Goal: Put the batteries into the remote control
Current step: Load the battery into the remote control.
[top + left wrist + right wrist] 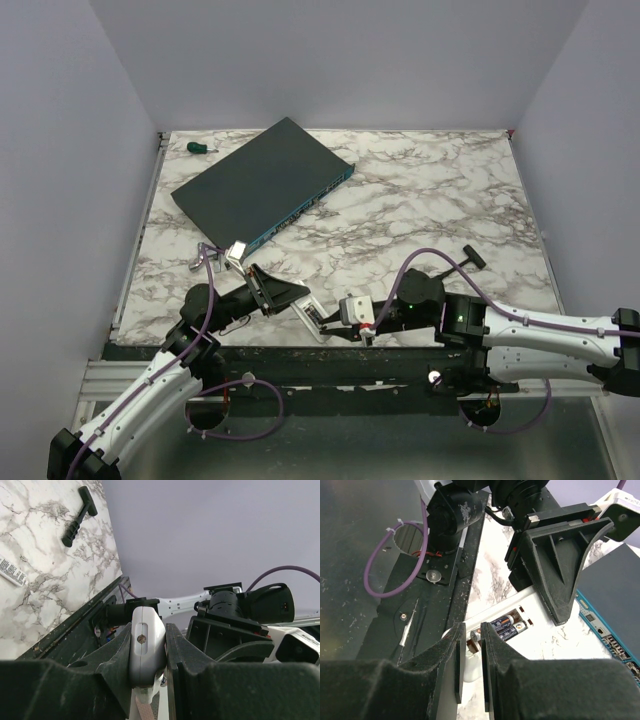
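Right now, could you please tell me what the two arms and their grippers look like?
The left arm and right arm have white shells and black joints, each trailing a purple cable. The right one's joints carry green lights. The left gripper and right gripper are black, with thick, wedge-shaped fingers.

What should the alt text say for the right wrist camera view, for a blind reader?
A white remote, its back open, shows two batteries in the bay. The right gripper hovers at the bay's near end with its fingers nearly together, and the left gripper clamps the remote.

White remote control (145,647) clamped end-on between left jaws; black T-tool (79,516) on marble table (45,580)
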`<state>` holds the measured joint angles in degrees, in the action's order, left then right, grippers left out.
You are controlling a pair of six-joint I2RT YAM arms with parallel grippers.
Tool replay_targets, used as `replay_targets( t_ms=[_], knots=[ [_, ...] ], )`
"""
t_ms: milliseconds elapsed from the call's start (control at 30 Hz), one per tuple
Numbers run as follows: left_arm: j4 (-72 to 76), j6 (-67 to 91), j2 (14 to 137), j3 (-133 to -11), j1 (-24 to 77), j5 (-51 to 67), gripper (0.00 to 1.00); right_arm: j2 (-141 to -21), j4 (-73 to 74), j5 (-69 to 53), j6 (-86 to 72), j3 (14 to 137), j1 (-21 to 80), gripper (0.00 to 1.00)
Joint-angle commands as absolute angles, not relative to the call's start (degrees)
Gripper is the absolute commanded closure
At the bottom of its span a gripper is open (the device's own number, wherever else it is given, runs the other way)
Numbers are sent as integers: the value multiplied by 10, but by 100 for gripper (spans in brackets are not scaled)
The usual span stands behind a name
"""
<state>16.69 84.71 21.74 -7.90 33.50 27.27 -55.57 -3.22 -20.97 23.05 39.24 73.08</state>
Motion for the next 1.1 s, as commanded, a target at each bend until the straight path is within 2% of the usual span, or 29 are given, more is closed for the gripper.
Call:
replay_targets(
  t_ms=[0,1067],
  knots=[
    [190,857,211,-75,338,278,100,-541,-47,-196,240,388,733,75],
    [192,858,210,-72,338,279,100,-564,-48,-194,244,384,733,76]
  ],
)
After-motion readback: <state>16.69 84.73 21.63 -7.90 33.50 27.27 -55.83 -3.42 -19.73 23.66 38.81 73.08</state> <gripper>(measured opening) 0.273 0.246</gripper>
